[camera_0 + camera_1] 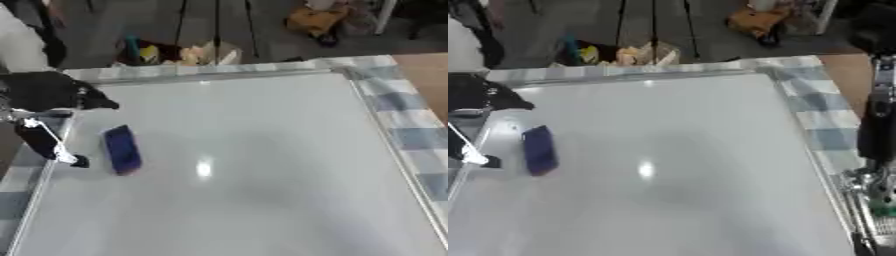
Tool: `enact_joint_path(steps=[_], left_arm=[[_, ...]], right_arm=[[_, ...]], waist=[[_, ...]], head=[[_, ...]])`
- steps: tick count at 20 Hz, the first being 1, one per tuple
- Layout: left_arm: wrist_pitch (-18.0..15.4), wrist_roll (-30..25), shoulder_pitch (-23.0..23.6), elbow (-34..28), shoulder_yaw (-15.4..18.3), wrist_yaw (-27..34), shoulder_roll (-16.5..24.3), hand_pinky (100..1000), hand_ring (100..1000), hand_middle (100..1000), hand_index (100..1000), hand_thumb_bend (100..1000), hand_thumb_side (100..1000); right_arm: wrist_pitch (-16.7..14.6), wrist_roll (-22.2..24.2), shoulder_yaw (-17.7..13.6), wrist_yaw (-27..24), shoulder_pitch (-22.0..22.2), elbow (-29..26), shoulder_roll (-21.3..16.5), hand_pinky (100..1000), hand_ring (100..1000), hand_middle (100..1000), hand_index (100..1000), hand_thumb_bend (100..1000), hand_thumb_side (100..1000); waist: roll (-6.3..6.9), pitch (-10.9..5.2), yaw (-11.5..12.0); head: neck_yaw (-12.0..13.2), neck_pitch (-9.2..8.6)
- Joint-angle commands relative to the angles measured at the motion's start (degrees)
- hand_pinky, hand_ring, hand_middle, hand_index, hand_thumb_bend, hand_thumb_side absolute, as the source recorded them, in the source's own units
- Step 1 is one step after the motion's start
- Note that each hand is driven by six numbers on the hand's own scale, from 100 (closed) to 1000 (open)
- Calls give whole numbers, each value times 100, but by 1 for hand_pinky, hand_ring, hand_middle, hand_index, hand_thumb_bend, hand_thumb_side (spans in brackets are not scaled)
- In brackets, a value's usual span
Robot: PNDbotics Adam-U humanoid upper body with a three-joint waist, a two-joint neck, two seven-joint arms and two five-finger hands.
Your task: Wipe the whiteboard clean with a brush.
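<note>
1. Whiteboard (262, 165) covers the counter; the brush (122, 149) lies flat near its left edge.
2. Left hand (52, 95) hovers beside it, fingers spread, holding nothing.
3. A careless closing could knock the brush off the board.

A black robot left hand (48, 95) with dark rounded fingertips and thin silver-white rods along one finger, and a black right forearm (877, 132) with silver metal joints and a small green part near its base.
</note>
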Motion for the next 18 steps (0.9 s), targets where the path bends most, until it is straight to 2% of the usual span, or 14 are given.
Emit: enact_joint_path(steps=[1,9,15,18], left_arm=[[-815,-369,-123,-4,83,-305,72,614,838,851,1000,619,618],[-827,385,-114,252,-1,-1060,-96,608,827,835,1000,566,609],[-827,950,-128,541,-44,-1624,-187,605,826,823,1000,464,561],[-827,1236,-141,690,-40,-1910,-221,605,826,823,1000,464,561]], right_arm=[[2,-18,-16,-20,-70,-86,-94,774,858,644,785,100,861],[18,-19,-7,-23,-89,-86,-81,774,860,642,785,100,862],[22,-21,2,-25,-103,-86,-76,775,861,641,785,100,864],[23,-23,4,-25,-106,-86,-75,775,861,641,785,100,864]], waist=[[5,-85,-14],[35,-25,-74],[70,18,-100],[75,24,-104]], head=[[32,-64],[72,-66],[86,-75],[88,-75]])
